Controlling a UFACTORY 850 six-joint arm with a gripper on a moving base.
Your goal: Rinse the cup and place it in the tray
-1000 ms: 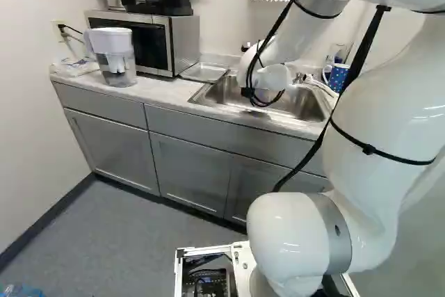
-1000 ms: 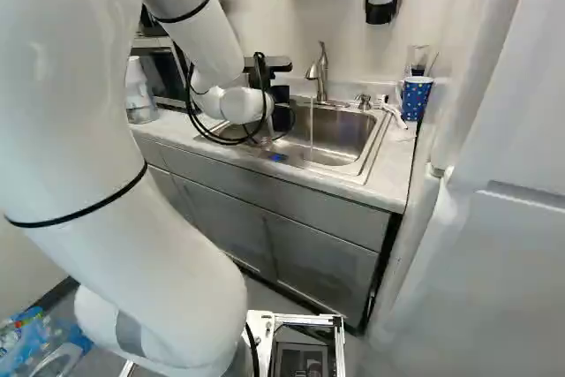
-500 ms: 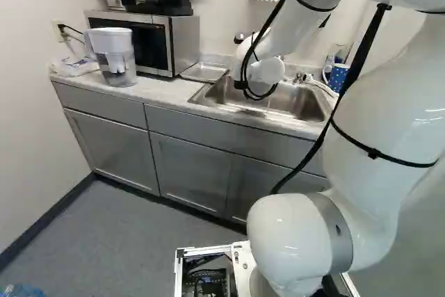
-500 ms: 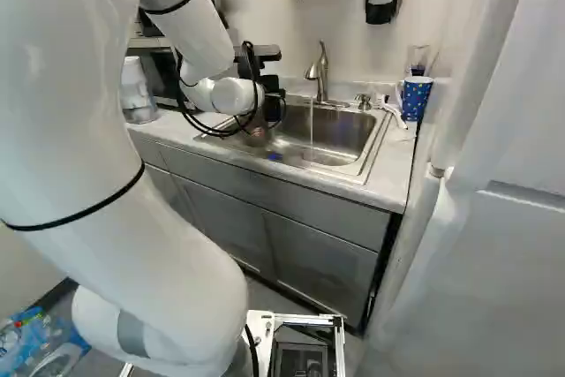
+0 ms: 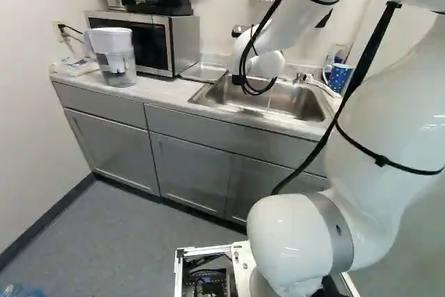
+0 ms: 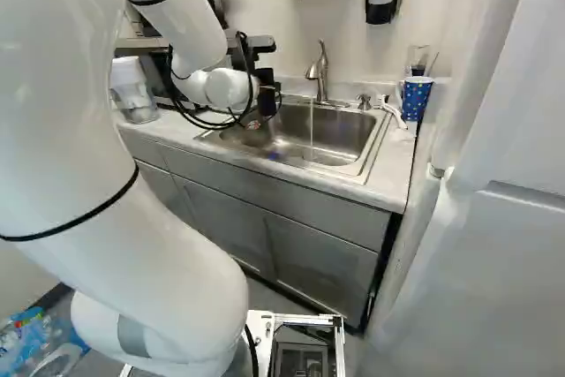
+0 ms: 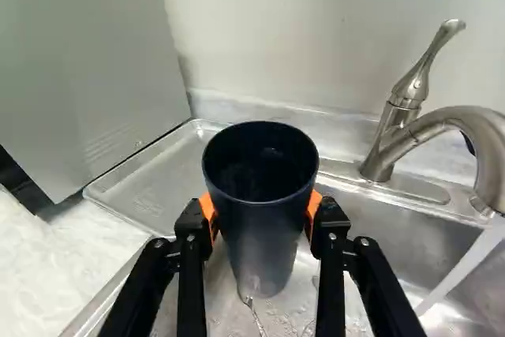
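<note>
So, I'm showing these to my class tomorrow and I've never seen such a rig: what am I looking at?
The machine is a white jointed arm on a moving base. Two pictures come from cameras on that base, left and right behind the arm; the third comes from its wrist, looking along the black two-fingered gripper.

The gripper's orange pads hold a tall dark blue cup, mouth up, over the stainless steel sink. Beside it, water runs from the brushed metal faucet; the stream misses the cup.

On the counter, a shallow metal tray lies between the sink and a silver and black microwave. A white-topped clear pitcher and a blue spotted cup with a handle stand there too.
</note>
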